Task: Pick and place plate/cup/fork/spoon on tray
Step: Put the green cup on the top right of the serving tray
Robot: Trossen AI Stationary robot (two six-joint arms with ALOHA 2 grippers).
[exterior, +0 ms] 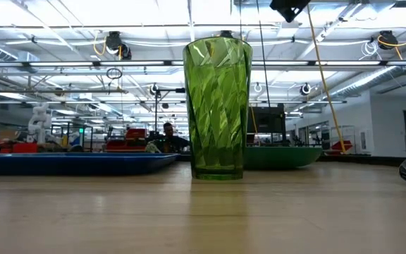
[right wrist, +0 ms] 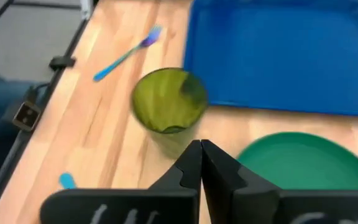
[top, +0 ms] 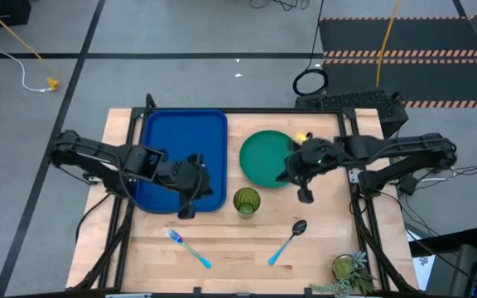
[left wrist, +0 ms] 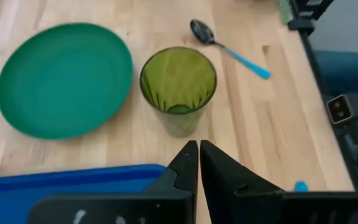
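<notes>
The deep-blue tray [top: 185,136] lies on the table's [top: 321,248] left, nothing on it. The teal plate [top: 263,157] sits just right of it, bare. The green cup [top: 247,201] stands upright and empty, nearer. Fork [top: 187,247] and spoon [top: 287,241] lie nearest. The left gripper [top: 187,212] and right gripper [top: 305,195] hover, jaws closed on nothing.

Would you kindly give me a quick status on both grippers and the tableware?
Left gripper shut, empty, over tray edge. Right gripper shut, empty, beside plate. Cup, fork, spoon on table, tray bare.
</notes>
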